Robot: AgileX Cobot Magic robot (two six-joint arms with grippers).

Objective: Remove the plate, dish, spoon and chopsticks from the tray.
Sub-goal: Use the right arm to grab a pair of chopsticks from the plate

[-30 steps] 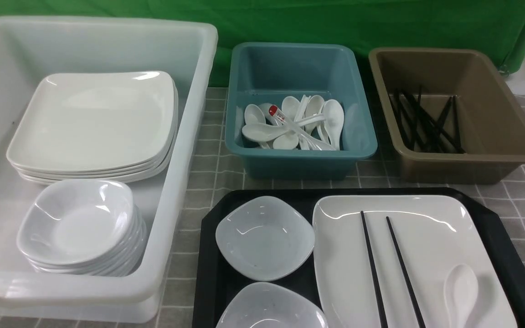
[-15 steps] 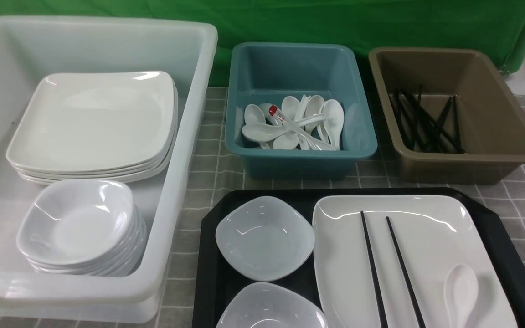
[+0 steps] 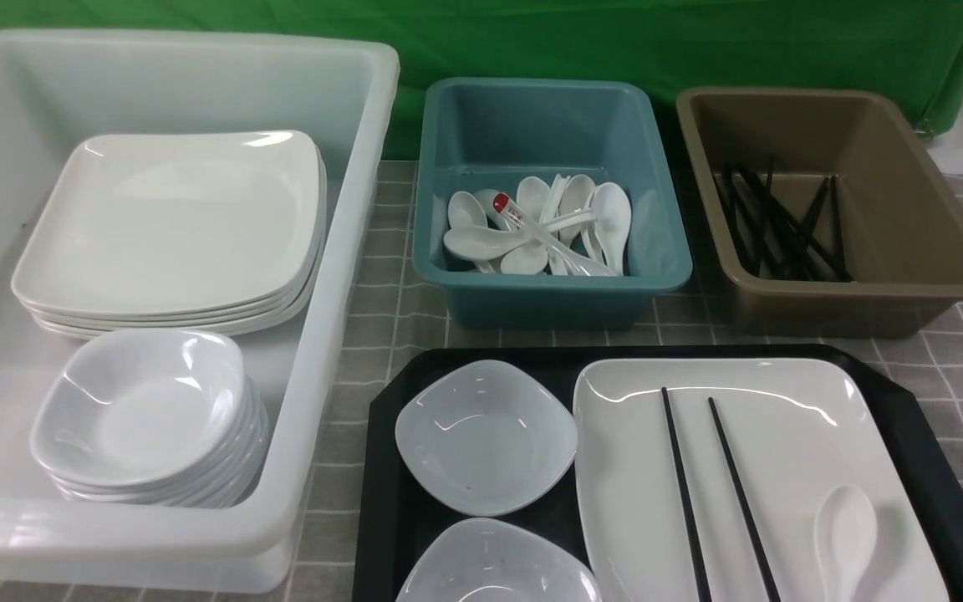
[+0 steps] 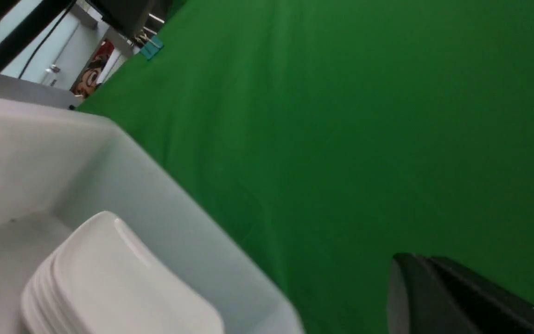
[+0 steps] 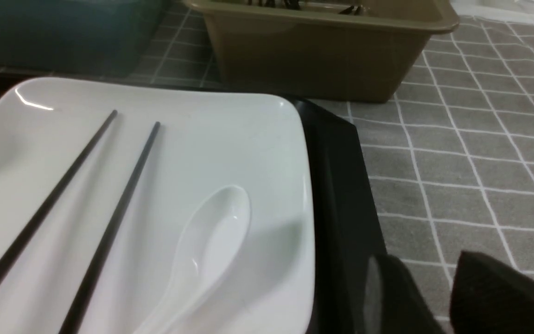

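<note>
In the front view the black tray point(image 3: 381, 468) lies at the near right. On it rests the large white plate point(image 3: 782, 435), with the black chopsticks point(image 3: 681, 485) and the white spoon point(image 3: 845, 527) lying on top. Left of the plate are two small white dishes point(image 3: 486, 435), one behind the other. Neither gripper shows in the front view. My right gripper point(image 5: 424, 260) is open and empty, over the tray's point(image 5: 336, 185) right edge, beside the plate point(image 5: 202, 139), spoon point(image 5: 211, 236) and chopsticks point(image 5: 122, 204). My left gripper point(image 4: 415, 260) is shut and empty against the green backdrop.
A big white tub point(image 3: 339, 276) at the left holds stacked plates point(image 3: 172, 217) and bowls point(image 3: 143, 410). Behind the tray stand a teal tub point(image 3: 548, 305) of spoons and a brown tub point(image 3: 858, 313) of black chopsticks. Grey checked cloth covers the table.
A dark part of the left arm at the front view's lower left edge has slid out of that view. Everything on the tray lies as before.
</note>
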